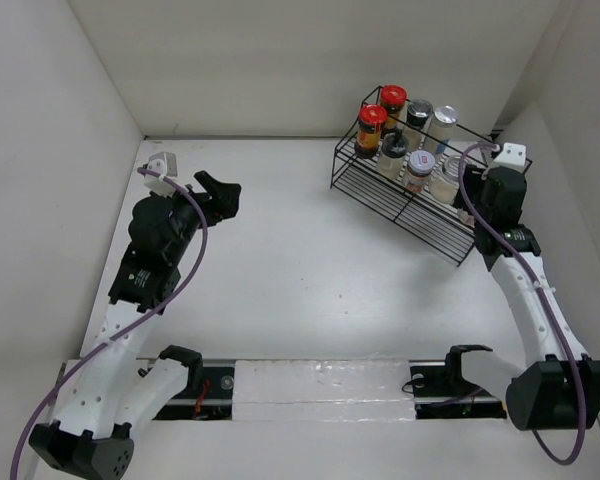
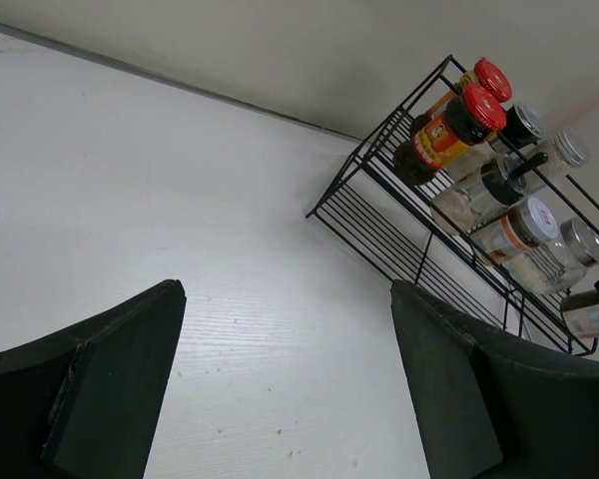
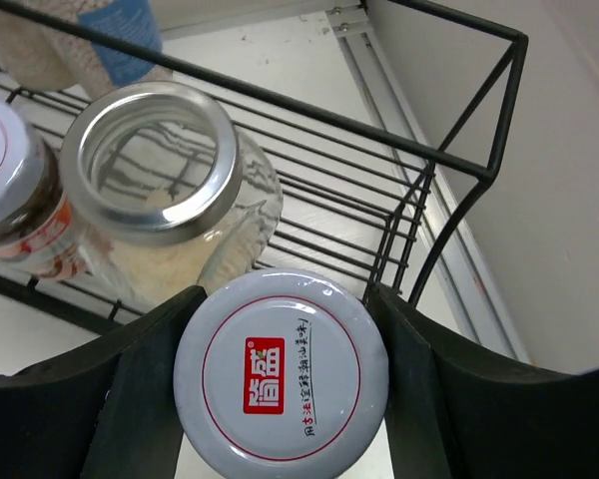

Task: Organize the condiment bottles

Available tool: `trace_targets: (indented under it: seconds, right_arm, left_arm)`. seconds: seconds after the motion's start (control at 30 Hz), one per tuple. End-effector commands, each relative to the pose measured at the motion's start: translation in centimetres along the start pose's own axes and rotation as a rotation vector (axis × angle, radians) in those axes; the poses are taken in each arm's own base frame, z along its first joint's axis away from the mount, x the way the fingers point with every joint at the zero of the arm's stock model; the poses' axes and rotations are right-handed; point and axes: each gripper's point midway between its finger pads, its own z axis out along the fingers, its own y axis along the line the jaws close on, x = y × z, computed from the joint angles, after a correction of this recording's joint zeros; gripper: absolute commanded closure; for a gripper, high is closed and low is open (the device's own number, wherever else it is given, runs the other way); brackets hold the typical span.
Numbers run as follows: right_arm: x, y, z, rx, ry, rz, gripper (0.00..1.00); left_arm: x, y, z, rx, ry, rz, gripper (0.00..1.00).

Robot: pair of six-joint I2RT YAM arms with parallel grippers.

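right gripper [image 3: 282, 391] grips the white-capped jar [image 3: 280, 371] upright at the wire rack's [image 1: 400, 210] right end, likely to slot it beside the silver-lidded jar [image 3: 152, 165]; left gripper [image 2: 288, 304] gapes empty, well apart.

light: bright, even | shadows: soft, faint | top view: sharp | wrist views: softer up close

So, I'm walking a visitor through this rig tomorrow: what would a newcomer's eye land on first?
Probably the black wire rack at the far right of the table, packed with spice bottles, the two red caps at its left end standing out. Next, the right hand gripping a white-lidded bottle by the rack's right end, while the left hand hangs open above the table's left side.
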Motion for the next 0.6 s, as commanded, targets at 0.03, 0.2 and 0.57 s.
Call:
trace_targets:
  seconds: [0.03,0.2,0.57]
  right_arm:
    - [-3.5,0.1,1.8,0.000,-0.144,0.095,0.53]
    - [-3.1,-0.4,2.8,0.014,-0.140,0.100,0.50]
    - [-3.5,-0.5,1.9,-0.014,-0.157,0.138,0.06]
  left_arm:
    - [-1.1,-1.1,0.1,0.051,-0.036,-0.006,0.20]
    - [-1.1,-1.1,0.1,0.052,-0.038,-0.006,0.20]
    - [-0.6,-0.4,0.3,0.020,-0.023,0.003,0.20]
